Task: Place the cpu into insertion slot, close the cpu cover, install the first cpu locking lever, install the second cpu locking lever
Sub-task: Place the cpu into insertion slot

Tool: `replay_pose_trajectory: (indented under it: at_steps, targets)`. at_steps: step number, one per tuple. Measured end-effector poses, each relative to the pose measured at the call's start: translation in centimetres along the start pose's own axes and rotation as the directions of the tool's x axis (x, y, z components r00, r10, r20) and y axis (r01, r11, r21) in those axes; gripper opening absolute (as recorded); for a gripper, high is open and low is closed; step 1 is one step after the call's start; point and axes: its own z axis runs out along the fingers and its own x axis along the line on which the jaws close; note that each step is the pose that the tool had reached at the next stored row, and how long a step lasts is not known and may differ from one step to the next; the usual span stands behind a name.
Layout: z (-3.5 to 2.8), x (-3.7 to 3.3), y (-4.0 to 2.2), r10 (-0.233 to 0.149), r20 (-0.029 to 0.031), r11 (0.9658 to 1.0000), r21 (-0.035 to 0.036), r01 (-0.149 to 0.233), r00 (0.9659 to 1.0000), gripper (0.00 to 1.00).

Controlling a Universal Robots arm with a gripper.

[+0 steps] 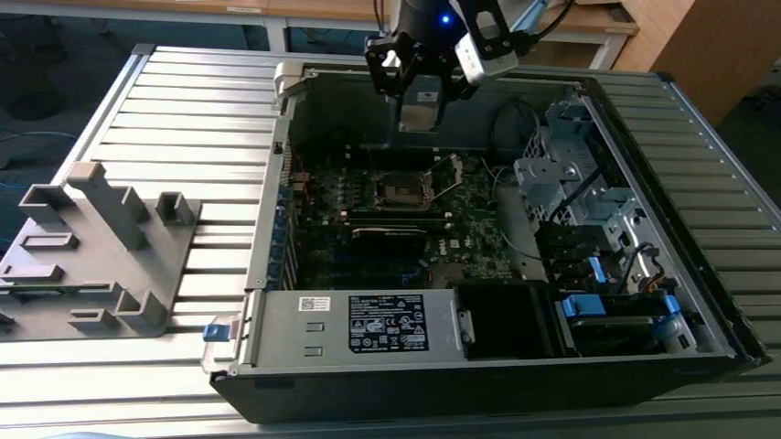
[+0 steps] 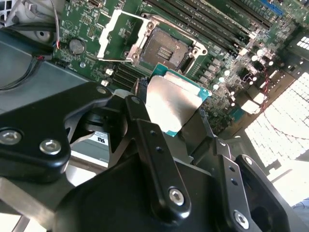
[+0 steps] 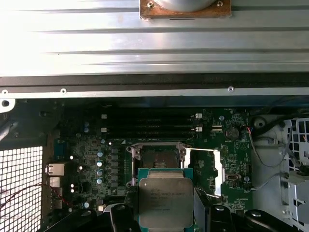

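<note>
Ribbed metal tbl (image 1: 183, 110), wood furn. (image 1: 690, 46) behind

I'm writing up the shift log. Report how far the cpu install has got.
Done: the cpu is picked up, with the gripper shut on it.
In hand: the chip hangs above the motherboard, not yet in the insertion slot.
Left: the slot is empty and the cpu cover stands open beside it. Seating the chip, closing the cover and fastening both locking levers are undone.

We see black matte jaws built of linked bars; silver hex screws (image 2: 176, 195) pin the joints; a blue light (image 1: 449, 18) glows on the dark wrist (image 1: 418, 16).
</note>
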Motion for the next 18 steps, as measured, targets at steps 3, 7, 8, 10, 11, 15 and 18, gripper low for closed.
replay_pose_trajectory:
  at_steps: [3,7,8,10,11,15,18]
  targets:
    - [0.1,0.04,-0.01,0.0,0.0001,1.0,0.0,0.0,1.0,0.54]
    - [0.16,0.06,-0.02,0.0,0.0,1.0,0.0001,0.0,1.0,0.54]
    - [0.17,0.06,-0.02,0.0,0.0001,1.0,-0.0001,0.0,1.0,0.54]
    - [0.22,0.06,-0.02,0.0,0.0001,1.0,0.0,0.0,1.0,0.54]
    - [0.23,0.07,-0.02,0.0,0.0001,1.0,0.0001,0.0,1.0,0.54]
    - [0.32,0.06,-0.03,0.0,0.0003,1.0,-0.0003,0.0,1.0,0.54]
    - [0.55,0.06,-0.05,0.0,0.0001,1.0,0.0,0.0,1.0,0.54]
